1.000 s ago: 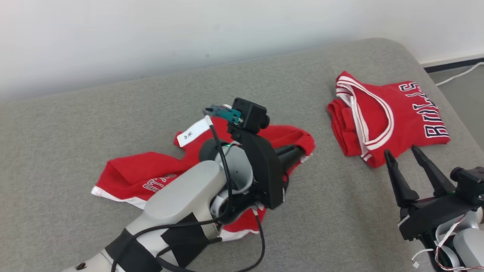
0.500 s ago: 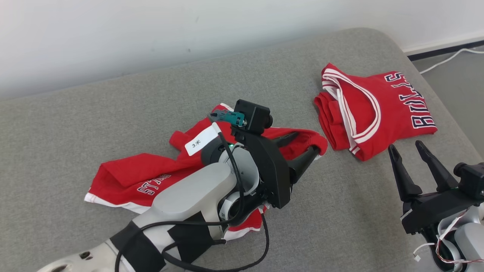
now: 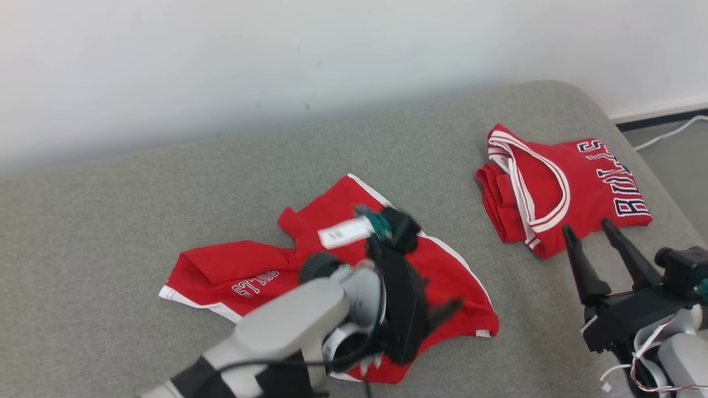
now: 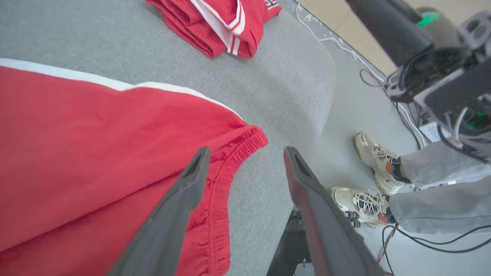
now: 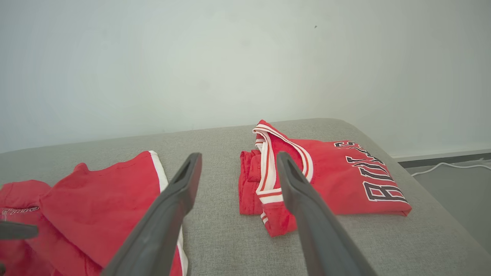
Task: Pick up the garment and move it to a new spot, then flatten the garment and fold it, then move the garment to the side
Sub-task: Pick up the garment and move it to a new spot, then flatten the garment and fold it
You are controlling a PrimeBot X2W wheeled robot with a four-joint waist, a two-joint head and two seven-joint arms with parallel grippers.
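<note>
Red white-trimmed fabric shorts [image 3: 221,265]: at 6 o'clock, partly flattened, not yet folded; left end effector [image 4: 246,151] spread, empty; folding, side-move remain.

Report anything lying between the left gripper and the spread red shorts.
Nothing visible does. The left gripper hangs open over the elastic waistband corner of the red shorts, one finger above cloth, the other above bare grey cushion. The folded jersey lies apart to the right.

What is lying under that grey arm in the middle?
A red garment with white trim, spread on the grey cushion. The arm covers its middle and near edge, so those parts cannot be seen.
</note>
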